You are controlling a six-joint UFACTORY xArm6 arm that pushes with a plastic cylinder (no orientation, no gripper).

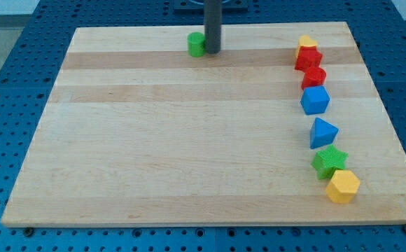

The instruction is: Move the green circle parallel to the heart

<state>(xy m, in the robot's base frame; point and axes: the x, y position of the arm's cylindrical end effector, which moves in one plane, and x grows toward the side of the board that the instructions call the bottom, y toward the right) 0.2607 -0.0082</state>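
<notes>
A dark rod hangs over the far edge of a pale wooden desk (189, 154), its tip (211, 52) touching or all but touching the view's-right side of the green circle (197, 45). The rod is a plain pusher with nothing to part or close, so the tool has no apart-or-together state to report. The green circle, a short cylinder, sits near the view's top edge of the desk, a little to the view's left of centre.

Taking that green circle as the landmark, every other block lies well apart from it to the view's right, strung in a loose column running toward the view's bottom. At roughly the circle's level stands the yellow heart (306, 43), partly hidden. Just below that comes a red block (308, 59), then a second red block (314, 76), a round cylinder. Farther down follow a blue cube (315, 100), a blue triangle (323, 132), a green star (329, 162) and a yellow hexagon (343, 186).

The job appears barely started or near its opening push. The circle sits slightly above the red pair, already about level with the heart. With the tip at the circle's right flank, a push from there would drive it toward the view's left.
</notes>
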